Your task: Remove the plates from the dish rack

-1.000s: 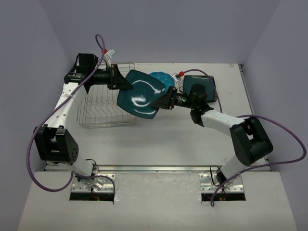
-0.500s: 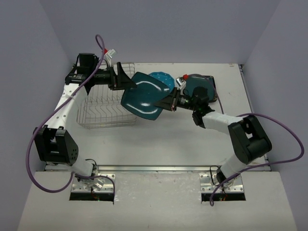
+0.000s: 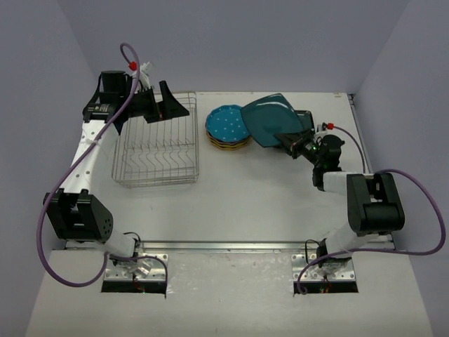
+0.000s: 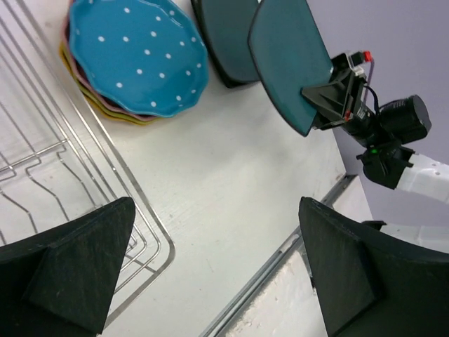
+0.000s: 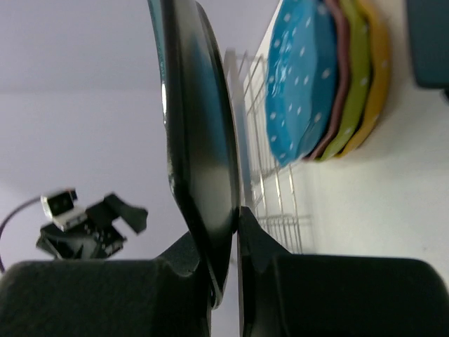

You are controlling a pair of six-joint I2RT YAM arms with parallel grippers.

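Note:
The dish rack (image 3: 156, 149) stands at the left and holds no plates; its wires also show in the left wrist view (image 4: 56, 175). My left gripper (image 3: 173, 107) hangs open and empty over the rack's back right corner, with rack wires and table between its fingers (image 4: 214, 232). My right gripper (image 3: 287, 139) is shut on the rim of a dark teal squarish plate (image 3: 270, 121), held tilted above the table (image 4: 287, 63). That plate appears edge-on between the right fingers (image 5: 200, 140). A stack of round scalloped plates (image 3: 227, 128), dotted blue on top (image 4: 137, 60), lies right of the rack.
A dark squarish plate (image 4: 223, 35) lies flat on the table right of the stack, partly under the held plate. The table's right rim (image 3: 356, 119) runs close to the right arm. Purple cables loop beside both arms.
My left gripper has opened, let go of the teal plate and drawn back left over the rack. The right arm has carried the plate to the right, past the round stack.

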